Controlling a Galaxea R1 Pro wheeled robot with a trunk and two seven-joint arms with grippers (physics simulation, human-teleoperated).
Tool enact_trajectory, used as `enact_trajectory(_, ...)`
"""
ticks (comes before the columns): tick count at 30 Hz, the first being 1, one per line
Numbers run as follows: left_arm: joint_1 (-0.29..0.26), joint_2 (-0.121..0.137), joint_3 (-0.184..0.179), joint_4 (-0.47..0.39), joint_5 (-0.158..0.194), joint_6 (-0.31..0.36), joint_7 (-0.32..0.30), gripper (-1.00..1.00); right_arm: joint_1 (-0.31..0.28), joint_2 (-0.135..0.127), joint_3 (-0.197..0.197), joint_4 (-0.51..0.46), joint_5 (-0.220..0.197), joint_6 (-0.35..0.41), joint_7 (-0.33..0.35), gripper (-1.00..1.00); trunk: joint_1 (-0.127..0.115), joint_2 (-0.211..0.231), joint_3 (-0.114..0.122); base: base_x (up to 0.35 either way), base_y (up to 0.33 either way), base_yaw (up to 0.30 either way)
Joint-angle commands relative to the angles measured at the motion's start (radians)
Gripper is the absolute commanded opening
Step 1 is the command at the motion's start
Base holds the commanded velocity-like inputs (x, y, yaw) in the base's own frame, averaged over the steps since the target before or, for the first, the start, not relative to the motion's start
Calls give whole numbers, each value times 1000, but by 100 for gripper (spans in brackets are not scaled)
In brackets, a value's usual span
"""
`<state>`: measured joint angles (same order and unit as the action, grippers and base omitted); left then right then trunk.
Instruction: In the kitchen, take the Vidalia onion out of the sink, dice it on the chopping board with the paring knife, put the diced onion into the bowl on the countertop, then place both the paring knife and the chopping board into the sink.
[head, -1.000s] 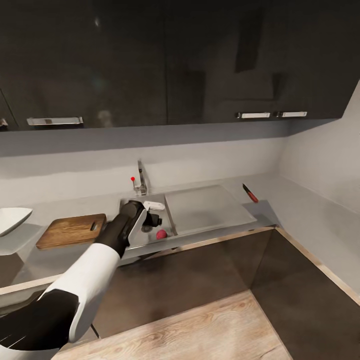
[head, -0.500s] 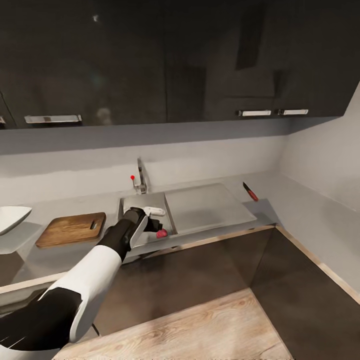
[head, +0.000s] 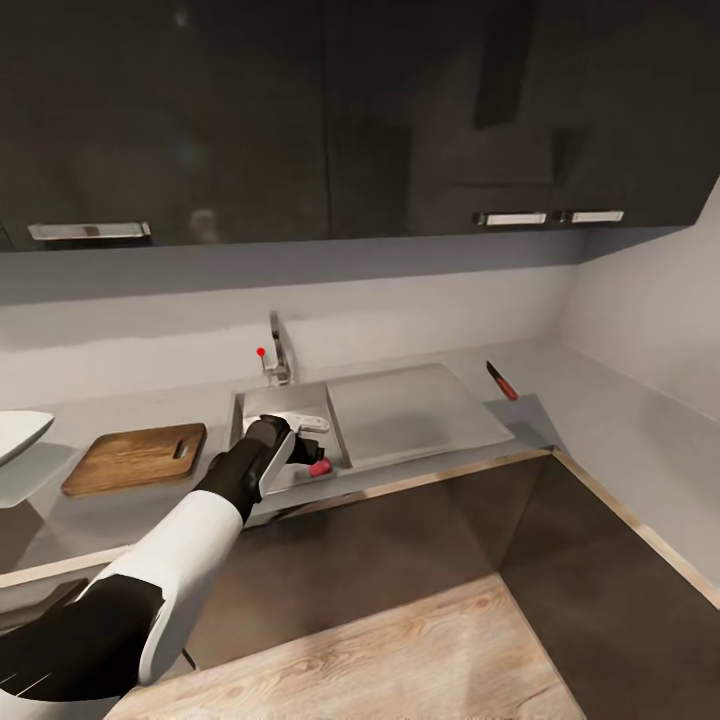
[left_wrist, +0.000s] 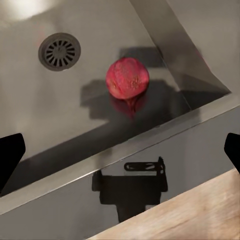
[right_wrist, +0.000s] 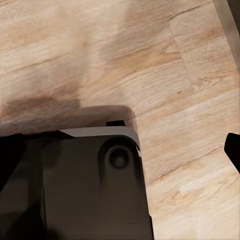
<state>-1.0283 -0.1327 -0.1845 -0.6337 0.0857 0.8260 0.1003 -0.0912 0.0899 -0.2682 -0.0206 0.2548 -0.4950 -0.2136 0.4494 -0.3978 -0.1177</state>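
The Vidalia onion (head: 320, 467) (left_wrist: 127, 77), a small pinkish-red bulb, lies in the sink (head: 262, 404) at its front right corner, close to the drainboard wall. My left gripper (head: 299, 447) (left_wrist: 120, 152) hovers open just above the basin's front rim, a little short of the onion and holding nothing. The chopping board (head: 135, 458) rests on the countertop (head: 600, 430) left of the sink, and the white bowl (head: 15, 435) sits at the far left edge. Right of the drainboard lies the paring knife (head: 502, 382). My right gripper (right_wrist: 120, 150) hangs open over the floor.
The chrome tap (head: 277, 355) with its red knob stands behind the basin, and the round drain (left_wrist: 59, 51) is beyond the onion. Dark wall cabinets (head: 400, 120) hang above. The counter turns a corner at the right. My dark base (right_wrist: 75, 185) stands on wooden floor (right_wrist: 165, 60).
My left gripper has dropped lower and come nearer to the onion. The head view has shifted slightly, so the whole scene sits a bit further left.
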Motion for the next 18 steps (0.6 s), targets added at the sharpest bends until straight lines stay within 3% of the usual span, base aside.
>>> enact_trajectory(1, -1, 1, -4, -1, 9, 4, 9, 100, -1, 0, -6, 1, 11, -2, -6, 100, 1, -2, -3, 78, -2, 0)
enact_trajectory(14, -1, -1, -4, 4, 9, 4, 10, 100, -1, 1, -6, 1, 11, -2, -6, 100, 1, -2, -20, 278, 0, 0)
enact_trajectory(18, -1, -1, -4, 23, 9, 4, 9, 100, -1, 1, -6, 1, 11, -2, -6, 100, 1, -2, -25, 110, 0, 0)
